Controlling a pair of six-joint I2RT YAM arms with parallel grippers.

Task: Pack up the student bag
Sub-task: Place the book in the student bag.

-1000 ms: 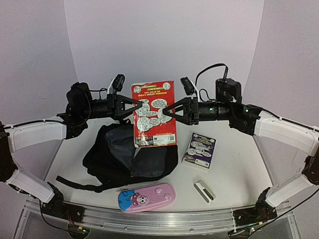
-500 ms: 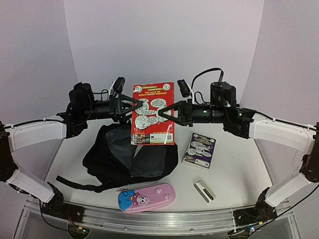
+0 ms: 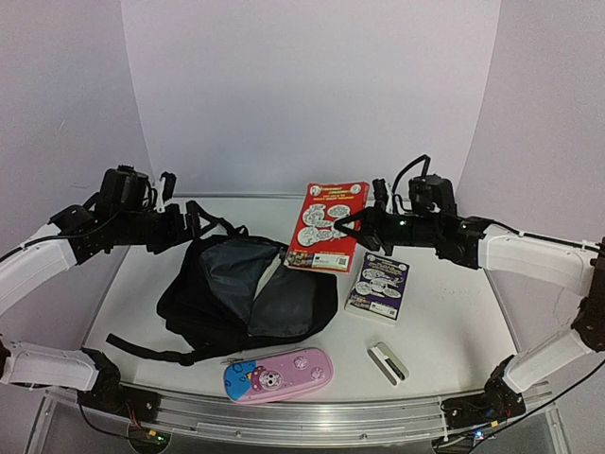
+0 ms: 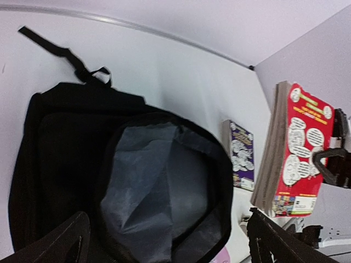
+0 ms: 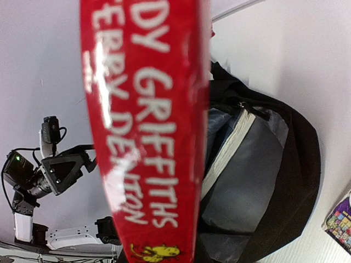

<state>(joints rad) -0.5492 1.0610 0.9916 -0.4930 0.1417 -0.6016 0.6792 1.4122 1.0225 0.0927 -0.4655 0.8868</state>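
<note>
Top external view: the student bag [image 3: 241,298], a slumped black fabric backpack unzipped onto grey lining, lies on the white table [image 3: 454,312], unmoved since a second ago. The left gripper [image 3: 192,225], which pinched the book then, has let go and pulled back past the bag's far-left corner. The left wrist view shows its jaws spread wide and empty above the bag. The red paperback comic book [image 3: 326,222] has sunk from upright to tilted over the bag's far-right rim. It is now pinched only by the right gripper [image 3: 342,227], whose jaws are clamped on its right edge. Right of the bag lies a smaller glossy purple book [image 3: 378,286]. In front of the bag is a rounded pink-and-blue pencil case [image 3: 277,375], and off its near-right corner a small white-and-dark oblong [image 3: 388,361].
</note>
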